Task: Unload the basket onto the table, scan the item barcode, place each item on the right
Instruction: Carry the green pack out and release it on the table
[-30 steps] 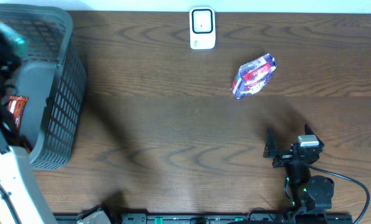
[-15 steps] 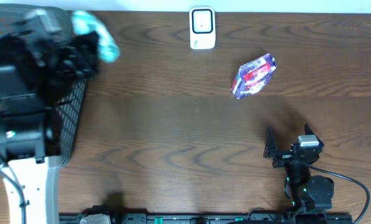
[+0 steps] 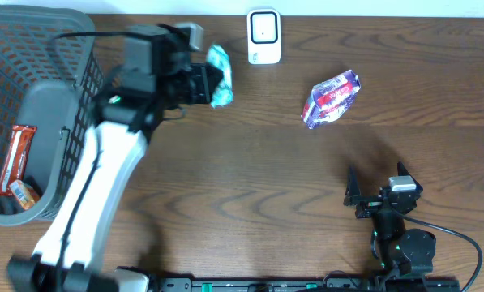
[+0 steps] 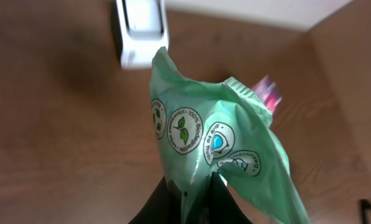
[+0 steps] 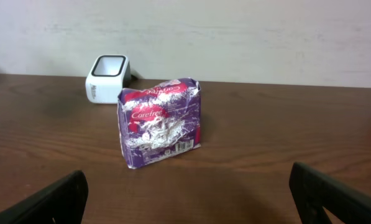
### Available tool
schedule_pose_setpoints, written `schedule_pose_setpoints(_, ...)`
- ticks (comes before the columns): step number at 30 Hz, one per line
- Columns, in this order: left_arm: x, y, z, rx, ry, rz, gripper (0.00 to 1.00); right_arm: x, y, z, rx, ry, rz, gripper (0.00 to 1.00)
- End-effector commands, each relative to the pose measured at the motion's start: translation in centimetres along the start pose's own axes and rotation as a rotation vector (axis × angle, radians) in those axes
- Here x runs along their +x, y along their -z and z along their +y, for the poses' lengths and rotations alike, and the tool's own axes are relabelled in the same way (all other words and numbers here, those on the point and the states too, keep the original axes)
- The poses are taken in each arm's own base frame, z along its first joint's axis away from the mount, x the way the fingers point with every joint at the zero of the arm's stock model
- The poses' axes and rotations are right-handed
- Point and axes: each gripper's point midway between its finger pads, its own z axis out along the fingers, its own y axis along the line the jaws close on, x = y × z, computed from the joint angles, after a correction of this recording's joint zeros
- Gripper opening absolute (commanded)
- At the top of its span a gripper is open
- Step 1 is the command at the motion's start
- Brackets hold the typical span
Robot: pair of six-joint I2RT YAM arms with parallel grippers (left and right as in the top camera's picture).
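- Left fingers pinch a green crinkled plastic pouch at eight o'clock from the white box-shaped scanner.
- Right fingers gape empty, five o'clock from a purple foil packet.

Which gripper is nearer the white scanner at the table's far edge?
Left. The left gripper, shut on the green packet, hangs just left of the scanner in the overhead view. The right gripper stands open at the near edge, short of the purple pack.
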Motion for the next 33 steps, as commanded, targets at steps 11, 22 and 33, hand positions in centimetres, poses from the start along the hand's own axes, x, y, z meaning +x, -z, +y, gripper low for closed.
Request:
schedule_pose_setpoints(11,9.9,-11.4,0.9,-0.028,-0.001,0.366,0.45,0.1,0.0,0.0,0.003,0.008,0.001,0.99)
schedule_pose_setpoints(22,2.5,-5.7,-1.0,0.018,-0.04,0.13,0.75,0.1,0.0,0.0,0.003,0.008,0.001,0.99)
schedule_pose_setpoints(33,-9.0,19.4,10.2,-0.419,0.059,-0.529,0.79,0.1,0.0,0.0,0.003,0.009,0.001,0.99)
